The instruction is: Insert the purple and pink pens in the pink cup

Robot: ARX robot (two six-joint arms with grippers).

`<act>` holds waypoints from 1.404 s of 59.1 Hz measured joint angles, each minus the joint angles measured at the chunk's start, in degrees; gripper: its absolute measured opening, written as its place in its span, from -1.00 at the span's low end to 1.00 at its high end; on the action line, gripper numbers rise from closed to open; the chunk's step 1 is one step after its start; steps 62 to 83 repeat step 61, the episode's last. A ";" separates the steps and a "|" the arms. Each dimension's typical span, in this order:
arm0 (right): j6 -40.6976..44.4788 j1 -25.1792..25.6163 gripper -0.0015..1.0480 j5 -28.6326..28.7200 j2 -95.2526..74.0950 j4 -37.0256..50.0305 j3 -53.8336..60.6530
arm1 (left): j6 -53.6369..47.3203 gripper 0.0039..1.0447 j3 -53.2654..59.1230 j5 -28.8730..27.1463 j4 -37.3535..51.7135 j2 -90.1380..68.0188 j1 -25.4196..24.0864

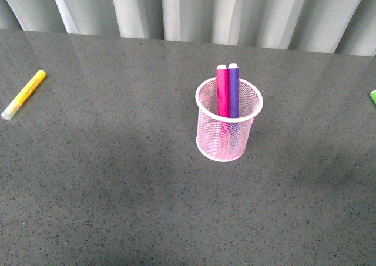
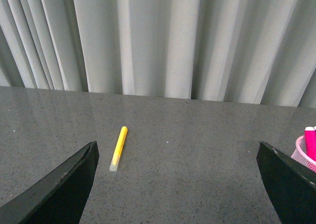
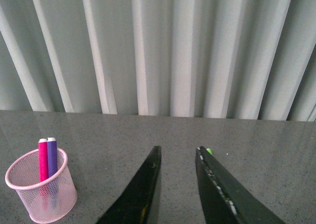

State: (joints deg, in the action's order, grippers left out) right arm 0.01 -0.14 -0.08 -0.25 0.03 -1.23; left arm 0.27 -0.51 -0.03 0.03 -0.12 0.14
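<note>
The pink mesh cup [image 1: 228, 125] stands upright mid-table. The magenta pink pen [image 1: 222, 91] and the purple pen [image 1: 233, 90] stand side by side inside it, tops above the rim. Neither arm shows in the front view. In the right wrist view the cup [image 3: 42, 187] with both pens is off to one side of my right gripper [image 3: 178, 150], which is slightly open and empty. My left gripper [image 2: 177, 152] is open wide and empty above bare table; the cup's rim [image 2: 302, 154] and the pink pen [image 2: 310, 141] show at the frame's edge.
A yellow marker [image 1: 23, 94] lies at the table's far left, also in the left wrist view [image 2: 118, 148]. A green marker [image 1: 373, 96] peeks in at the right edge; its tip [image 3: 209, 151] shows behind my right finger. A pleated grey curtain [image 1: 188, 10] backs the table.
</note>
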 joint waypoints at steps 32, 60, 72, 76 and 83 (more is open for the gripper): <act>-0.04 0.00 0.87 0.00 0.00 0.00 0.00 | 0.00 0.88 0.00 0.00 0.00 0.00 0.00; -0.02 0.00 0.87 0.00 0.00 0.00 0.00 | 0.00 0.88 0.00 0.00 0.00 0.00 0.00; -0.04 0.00 0.87 0.00 0.00 0.00 0.00 | -0.02 0.88 0.00 0.00 0.00 0.00 0.00; -0.04 0.00 0.87 0.00 0.00 0.00 0.00 | -0.02 0.88 0.00 0.00 0.00 0.00 0.00; -0.04 0.00 0.87 0.00 0.00 0.00 0.00 | -0.02 0.88 0.00 0.00 0.00 0.00 0.00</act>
